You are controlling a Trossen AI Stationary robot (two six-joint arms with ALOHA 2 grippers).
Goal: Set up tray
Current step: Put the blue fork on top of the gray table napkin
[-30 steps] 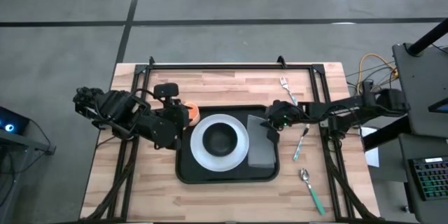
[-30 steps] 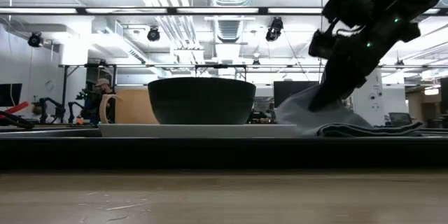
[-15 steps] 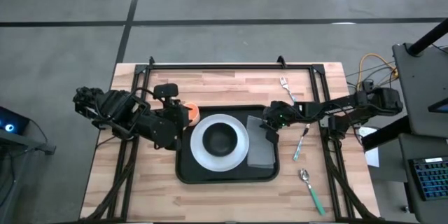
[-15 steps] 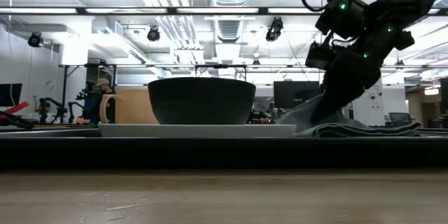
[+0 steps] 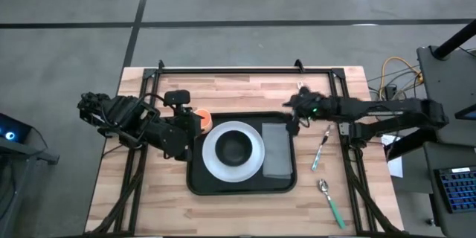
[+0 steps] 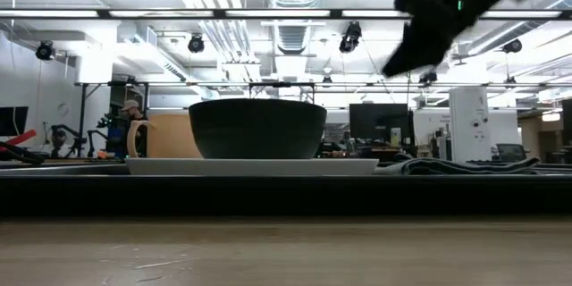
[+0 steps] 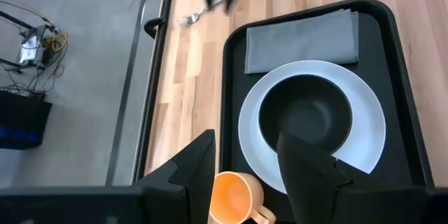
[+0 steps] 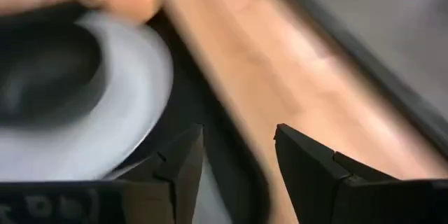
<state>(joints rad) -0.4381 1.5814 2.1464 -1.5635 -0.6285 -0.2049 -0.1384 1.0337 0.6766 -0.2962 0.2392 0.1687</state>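
Note:
The black tray (image 5: pixel 223 187) lies in the middle of the table. On it a white plate (image 5: pixel 210 152) carries a dark bowl (image 5: pixel 236 146), and a grey folded napkin (image 5: pixel 277 149) lies flat on the tray's right part. An orange cup (image 5: pixel 201 117) stands on the tray in its far left corner. My left gripper (image 7: pixel 245 143) hangs open above the cup, touching nothing. My right gripper (image 5: pixel 292 114) is open and empty, lifted high over the tray's far right corner (image 6: pixel 427 20).
A fork (image 5: pixel 303 89) lies near the table's far right. A knife (image 5: pixel 320 149) and a teal-handled spoon (image 5: pixel 329 198) lie right of the tray. Black frame rails (image 5: pixel 245 69) run along the table's edges.
My right gripper has opened and let go of the napkin. It has then risen and gone toward the table's far edge. The napkin's lifted far part has dropped, and the napkin now lies flat on the tray.

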